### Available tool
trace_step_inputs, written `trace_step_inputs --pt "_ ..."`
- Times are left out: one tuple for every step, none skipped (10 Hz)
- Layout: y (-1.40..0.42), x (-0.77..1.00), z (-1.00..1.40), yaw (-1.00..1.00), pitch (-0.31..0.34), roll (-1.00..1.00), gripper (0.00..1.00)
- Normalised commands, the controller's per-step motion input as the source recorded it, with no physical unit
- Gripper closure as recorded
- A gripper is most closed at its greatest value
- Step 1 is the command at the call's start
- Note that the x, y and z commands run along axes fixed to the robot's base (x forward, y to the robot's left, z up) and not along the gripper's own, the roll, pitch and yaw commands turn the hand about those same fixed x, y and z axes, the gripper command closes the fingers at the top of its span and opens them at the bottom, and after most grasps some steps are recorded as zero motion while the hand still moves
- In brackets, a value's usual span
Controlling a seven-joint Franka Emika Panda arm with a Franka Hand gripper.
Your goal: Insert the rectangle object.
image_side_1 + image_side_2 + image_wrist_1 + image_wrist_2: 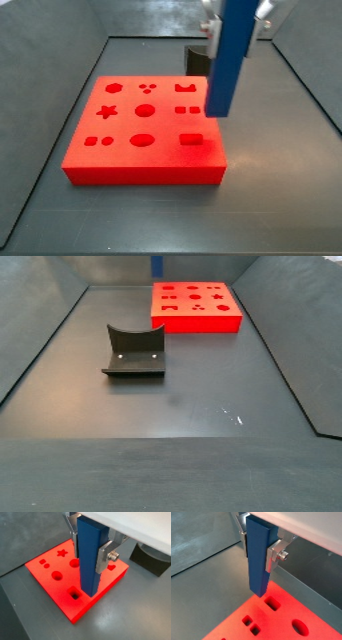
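Gripper [90, 543] fingers, flat silver plates, are closed against the two sides of the rectangle object [90, 557], gripping it near its upper end, so the blue bar hangs upright beneath the hand. In both wrist views its lower end is over the red block [47, 574], close to a rectangular hole [75, 594] near the block's edge, though from these angles I can't quite tell whether the tip is touching the surface or hovering just clear of it. In a side view the bar [230, 55] stands upright above the block's [147, 150] far right part, with the shaped holes spread across the red top. In a side view from farther off, the dark grey curved holder [134, 353] sits on the floor, well apart from the block [195, 306].
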Motion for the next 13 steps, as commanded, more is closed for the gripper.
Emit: trace_step_inputs --pt "-0.04 0.20 -0.11 0.00 0.000 0.01 1.00" --pt "-0.07 0.09 -0.15 0.00 0.000 0.00 1.00" --pt "-0.20 -0.02 -0.32 0.22 0.000 0.10 1.00" --pt "-0.25 -0.21 -0.25 0.33 0.000 0.15 1.00" --pt "-0.26 -0.35 -0.17 0.34 -0.024 0.20 1.00" --pt "-0.22 -0.23 -0.13 0.21 -0.019 0.10 1.00" --pt "-0.04 0.00 0.00 0.01 -0.006 0.00 1.00" --pt "0.00 0.00 0.00 -0.01 0.000 0.00 1.00" --pt "0.00 -0.11 -0.02 -0.24 0.000 0.00 1.00" --pt "0.00 -0.14 -0.01 -0.26 0.000 0.00 1.00" --pt "0.00 0.00 0.00 0.00 -0.013 0.00 1.00" --pt "0.00 0.00 -0.03 0.00 0.000 0.00 1.00" --pt "0.00 -0.02 -0.30 0.00 -0.019 0.00 1.00"
